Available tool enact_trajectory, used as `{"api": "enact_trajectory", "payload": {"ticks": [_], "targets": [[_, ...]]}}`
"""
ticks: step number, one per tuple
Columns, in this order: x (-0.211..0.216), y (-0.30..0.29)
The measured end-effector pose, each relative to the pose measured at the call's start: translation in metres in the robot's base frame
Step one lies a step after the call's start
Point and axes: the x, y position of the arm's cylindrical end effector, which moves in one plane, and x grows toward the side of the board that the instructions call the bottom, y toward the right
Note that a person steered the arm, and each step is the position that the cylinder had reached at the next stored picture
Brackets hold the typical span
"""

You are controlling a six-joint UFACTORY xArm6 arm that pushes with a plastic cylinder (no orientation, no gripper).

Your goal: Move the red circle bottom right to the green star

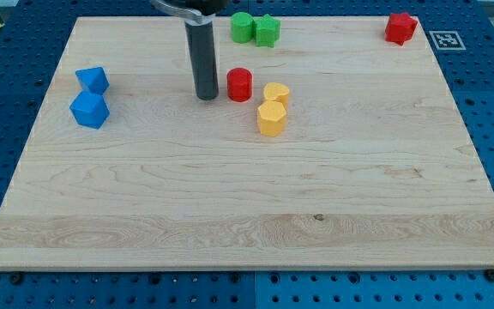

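The red circle (pixel 239 84) stands on the wooden board, a little above the middle. My tip (pixel 207 96) is just to the view's left of it, with a small gap between them. The green star (pixel 268 31) sits near the top edge, above and slightly right of the red circle. A green circle (pixel 243 27) touches the star on its left side.
Two yellow blocks (pixel 273 108) sit close together, right and below the red circle. Two blue blocks (pixel 91 96) lie at the left. A red block (pixel 400 27) is at the top right corner. The board's top edge (pixel 333 17) runs just behind the green blocks.
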Motion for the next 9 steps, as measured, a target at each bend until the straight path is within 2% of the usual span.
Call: {"api": "enact_trajectory", "payload": {"ticks": [3, 5, 9], "targets": [[0.003, 0.041], [-0.010, 0.075], [-0.038, 0.085]]}}
